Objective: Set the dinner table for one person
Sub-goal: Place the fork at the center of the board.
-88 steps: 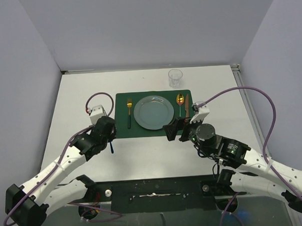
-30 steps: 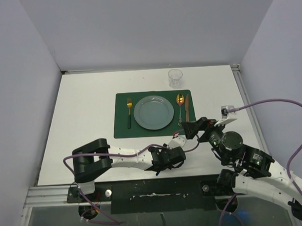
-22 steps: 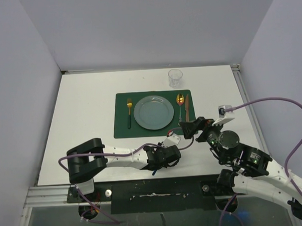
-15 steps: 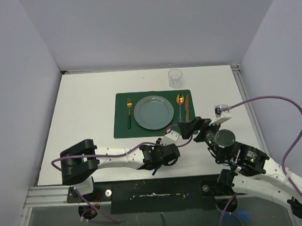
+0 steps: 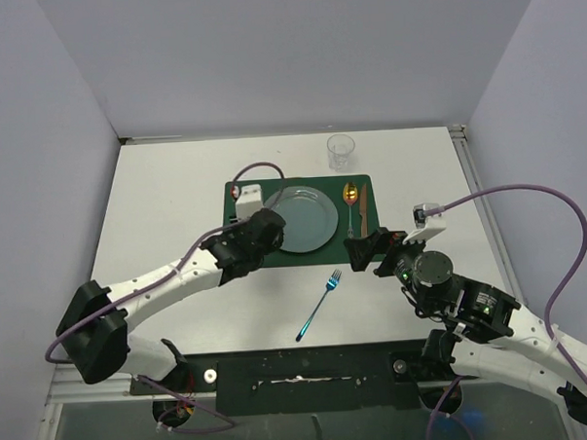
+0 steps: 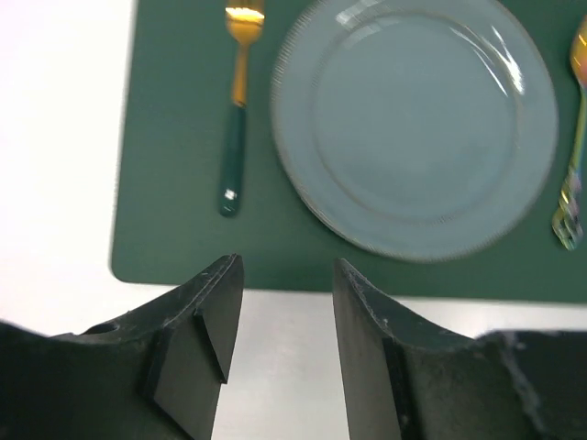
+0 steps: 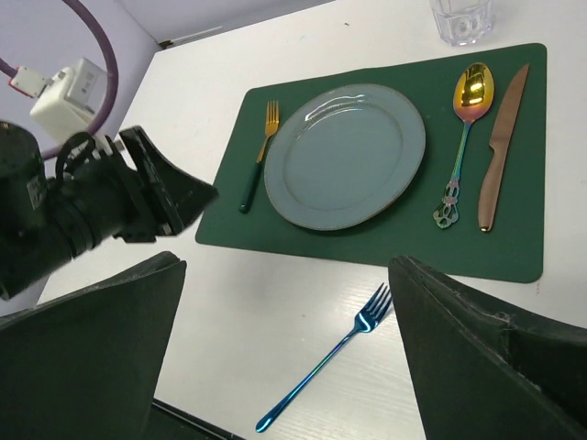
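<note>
The left claw (image 5: pixel 238 254) (image 6: pixel 286 275) hangs with its 2 fingers parted and nothing between them, over the near left edge of a dark green placemat (image 5: pixel 297 261) (image 6: pixel 174 137) (image 7: pixel 514 247). Just beyond its tips lie a gold fork with a green handle (image 6: pixel 234 110) (image 7: pixel 260 156) and, beside that, a grey-blue plate (image 5: pixel 308 219) (image 6: pixel 417 119) (image 7: pixel 347 156) in the middle of the mat.

The right claw (image 5: pixel 371 251) (image 7: pixel 286 275) is spread wide and empty, hovering at the mat's near right corner. On the mat to the right of the plate lie a gold spoon (image 5: pixel 350 203) (image 6: pixel 573 165) (image 7: pixel 463 137) and then a copper knife (image 5: pixel 364 207) (image 7: pixel 500 156), side by side.

1 blue fork (image 5: pixel 320 305) (image 7: pixel 326 357) lies slantwise on the bare white counter (image 5: pixel 157 216) (image 6: pixel 55 137) (image 7: pixel 229 302), just off the mat's near edge, tines toward the mat, between the 2 arms. A clear glass (image 5: pixel 340 152) (image 7: pixel 461 18) stands just past the mat's far right corner. The counter spreads under everything, walled on 3 sides.
</note>
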